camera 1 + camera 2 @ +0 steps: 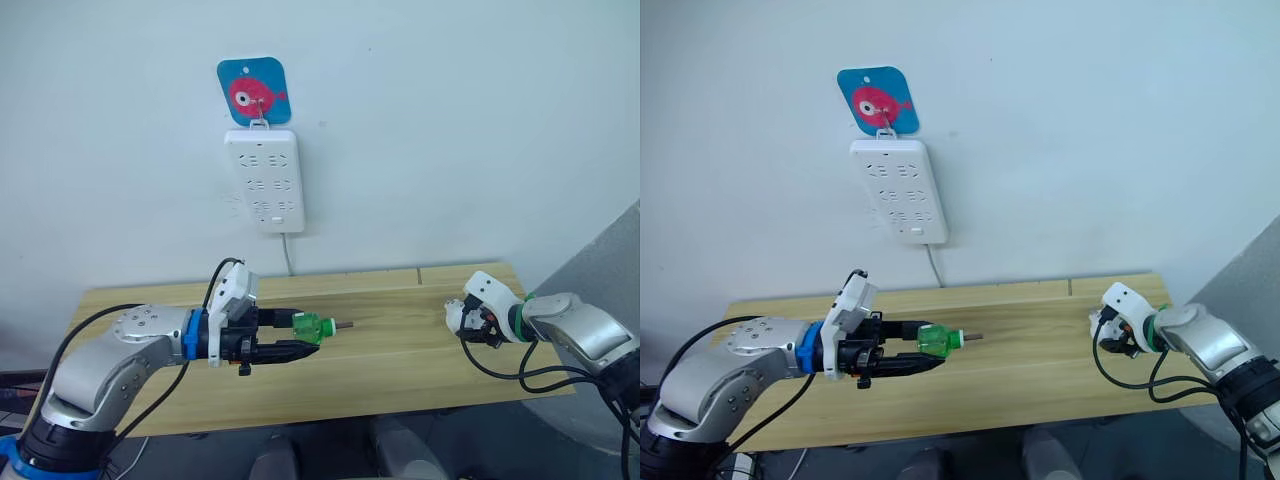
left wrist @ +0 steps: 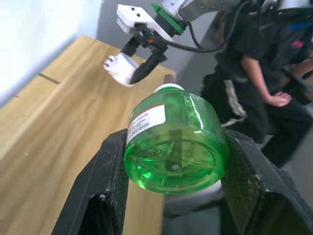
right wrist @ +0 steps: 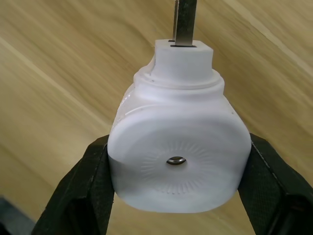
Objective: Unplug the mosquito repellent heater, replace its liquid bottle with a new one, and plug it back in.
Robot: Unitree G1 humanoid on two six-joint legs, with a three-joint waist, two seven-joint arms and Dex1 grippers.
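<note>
A wooden table [image 1: 400,350] stands against a pale wall, where a power strip [image 1: 264,180] hangs under a fish hook [image 1: 254,91]. Most of the tabletop between the arms lies bare. The left gripper [image 1: 300,340] clamps a green bottle [image 1: 313,328] above the table. The right gripper [image 3: 176,196] grips the heater [image 3: 175,152] near the right edge.

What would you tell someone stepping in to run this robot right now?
Left gripper: shut on the green liquid bottle, held over the wooden table.
Right gripper: shut on the white mosquito repellent heater, also above the table.
Done: heater is unplugged from the power strip on the wall.
Left: bottle and heater are apart, so see that the new bottle goes into the heater, then plug the heater back in. I cannot tell whether this bottle is the old one or the new one.
</note>
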